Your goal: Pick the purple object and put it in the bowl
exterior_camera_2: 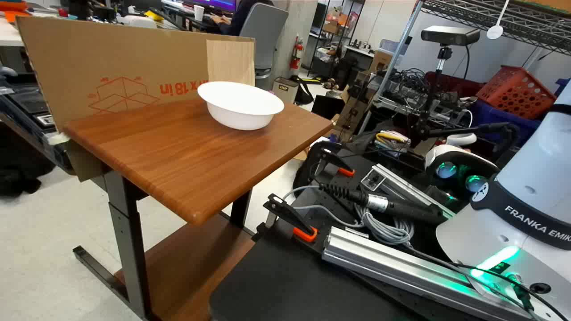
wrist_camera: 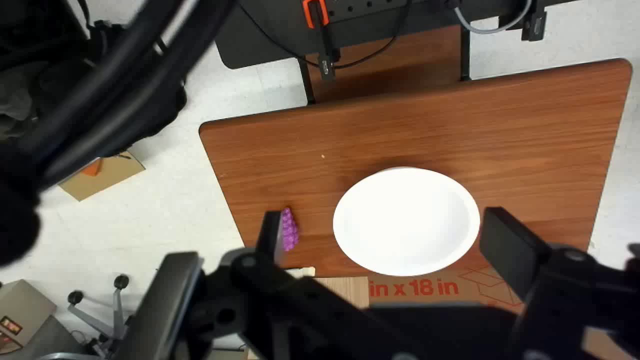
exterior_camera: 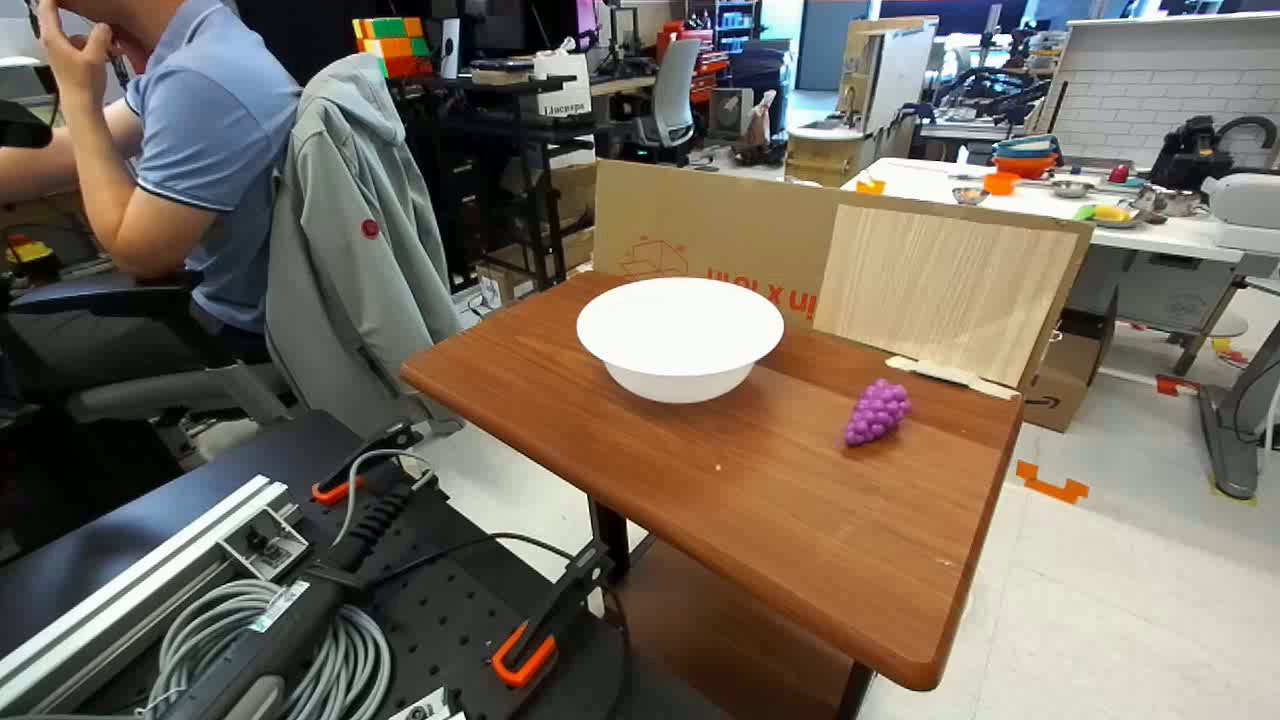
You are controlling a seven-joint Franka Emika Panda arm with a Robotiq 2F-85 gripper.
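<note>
Purple grapes [exterior_camera: 878, 411]: a small bumpy bunch, fat at one end and thin at the other. They lie on the brown table [exterior_camera: 740, 510], well apart from the white bowl [exterior_camera: 680, 340].

How heavy: I think they are light, like a toy, so lifting should be easy.

How squishy: I can't tell by looking. My guess is firm plastic or rubber that does not break, so a gentle squeeze should do.

How slippery: the round bumps look smooth and might roll or slide. The dips between them may help a grip stay put.

Where to pinch: across the fat middle, squeezing the two long sides. The thin end seems like a bad spot, because the bunch could pop out.

Robot hand [wrist_camera: 384, 220]: it is spread wide, holding nothing. In the wrist view one finger [wrist_camera: 268, 235] hides part of the grapes, but the hand looks high above and not touching them.

White bowl: it stands right way up and is wide at the top. It is probably light too, so a bump on its rim could push it. Letting go over its middle seems best.

Wood-look board [exterior_camera: 940, 290]: it stands near the grapes, so the hand should come down without knocking it.
</note>
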